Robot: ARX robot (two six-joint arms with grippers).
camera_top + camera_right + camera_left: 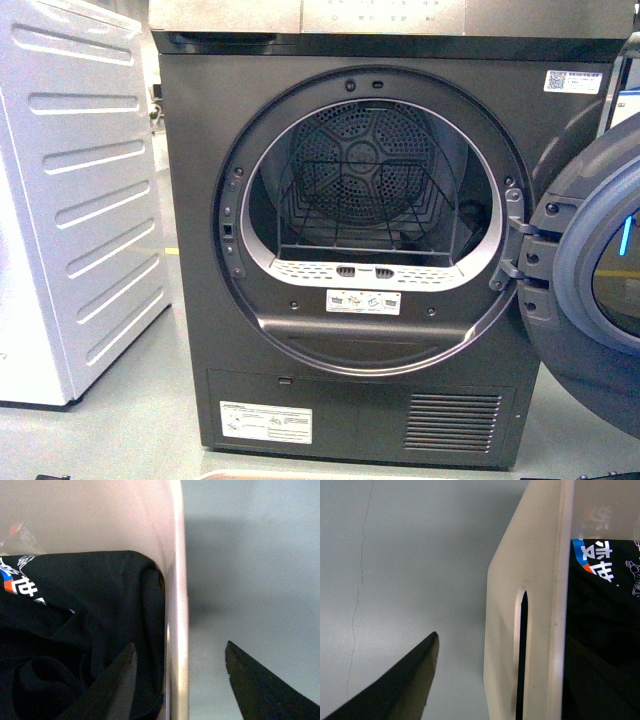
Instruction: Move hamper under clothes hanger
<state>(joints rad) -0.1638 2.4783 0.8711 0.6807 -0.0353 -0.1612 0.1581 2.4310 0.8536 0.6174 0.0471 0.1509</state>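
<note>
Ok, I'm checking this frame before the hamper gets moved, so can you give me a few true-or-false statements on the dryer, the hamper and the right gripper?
1. The dryer door stands open. True.
2. The drum is packed with laundry. False: only a wire rack shows inside it.
3. The hamper is empty. False: a black garment with printing on it lies inside.
4. The right gripper is open, with one finger inside the hamper's wall and the other outside it. True.
</note>
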